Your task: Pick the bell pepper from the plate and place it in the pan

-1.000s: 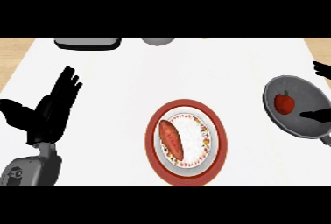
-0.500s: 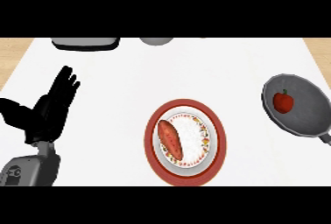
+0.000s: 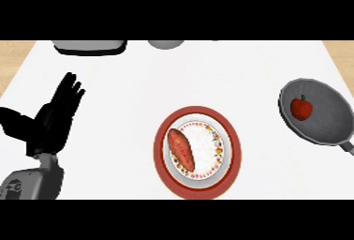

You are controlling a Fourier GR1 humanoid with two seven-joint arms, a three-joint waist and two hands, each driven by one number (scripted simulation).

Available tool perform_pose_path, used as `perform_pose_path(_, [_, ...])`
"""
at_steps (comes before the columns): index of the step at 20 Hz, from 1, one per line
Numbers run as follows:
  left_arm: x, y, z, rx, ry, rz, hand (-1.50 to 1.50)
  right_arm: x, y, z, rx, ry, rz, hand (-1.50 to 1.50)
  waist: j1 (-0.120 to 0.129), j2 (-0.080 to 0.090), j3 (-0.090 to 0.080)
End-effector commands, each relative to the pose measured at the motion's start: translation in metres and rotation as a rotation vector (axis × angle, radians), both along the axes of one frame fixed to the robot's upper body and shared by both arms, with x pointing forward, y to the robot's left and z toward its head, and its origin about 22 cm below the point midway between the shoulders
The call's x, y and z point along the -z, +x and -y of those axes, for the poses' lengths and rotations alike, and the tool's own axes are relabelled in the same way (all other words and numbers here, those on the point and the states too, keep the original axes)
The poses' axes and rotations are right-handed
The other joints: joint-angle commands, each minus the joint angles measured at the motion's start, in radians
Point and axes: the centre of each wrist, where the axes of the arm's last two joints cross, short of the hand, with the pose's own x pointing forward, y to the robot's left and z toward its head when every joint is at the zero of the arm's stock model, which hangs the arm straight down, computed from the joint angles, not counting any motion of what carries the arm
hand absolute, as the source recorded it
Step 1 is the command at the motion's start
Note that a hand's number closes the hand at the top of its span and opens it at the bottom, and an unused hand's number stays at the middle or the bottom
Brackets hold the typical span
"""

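- Item count: one bell pepper (image 3: pixel 301 108), one pan (image 3: pixel 317 112), one plate (image 3: pixel 199 152), one sweet potato (image 3: pixel 181 149), one robot hand in view, two partly visible objects at the far edge.
- The bell pepper is red, small and rounded, with a short dark green stem pointing away from the viewer. It lies inside the pan, on the pan's left half, apart from the rim.
- The pan is dark grey and round, and sits at the right side of the white surface (image 3: pixel 138 79). Its handle leaves the view at the lower right.
- The plate has a red outer rim and a white centre ringed by a patterned band. It stands near the middle of the surface, well apart from the pan.
- The sweet potato is orange-red and elongated, and lies on the left half of the plate's white centre.
- The left robot hand (image 3: pixel 52 119) shows at the left edge, black on a grey forearm, with fingers straight and spread, pointing upward, thumb out to the left. It holds nothing and touches no object.
- The right robot hand is not visible.
- Far edge: a grey object (image 3: pixel 90 46) at upper left and a smaller rounded grey object (image 3: pixel 166 44) beside it, both cut by the frame.
- Open white surface lies between the left robot hand and the plate, and between the plate and the pan.
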Motion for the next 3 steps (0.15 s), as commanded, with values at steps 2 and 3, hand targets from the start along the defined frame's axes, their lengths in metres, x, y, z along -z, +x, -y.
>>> perform_pose_path(2, [0.004,-0.003,0.006,0.000,-0.006,-0.006,0.00,0.002,-0.024,0.013,-0.179,0.137,0.099,-1.50,-0.008,-0.002,0.002])
perform_pose_path(3, [-0.006,0.004,0.001,-0.005,0.006,0.007,0.00,-0.003,-0.019,0.012,-0.178,0.131,0.071,-1.50,-0.001,0.001,0.001])
